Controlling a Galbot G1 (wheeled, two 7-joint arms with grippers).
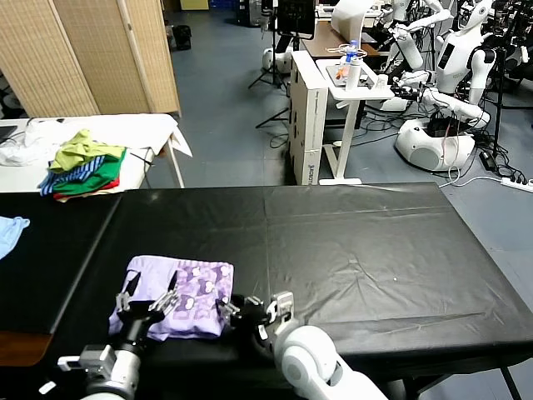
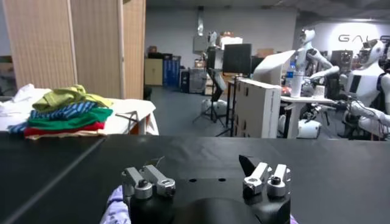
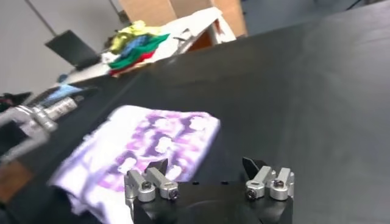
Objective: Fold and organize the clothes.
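Though it lies in a neat folded bundle, the lavender T-shirt looks like thin, limp cotton that would weigh next to nothing, sag the moment it is lifted and slide apart at its layers, so I would judge a pinch on a doubled edge or corner safer than a grab at the middle. It sits on the black tabletop at the near edge, well apart from the green, striped and red clothes pile on the white table behind. Its upper face carries a darker purple print, with plain pale cloth along the side toward that pile. The left claw hovers over that side, fingers spread wide and empty; the right claw stands just beside the opposite edge, open too, holding nothing.
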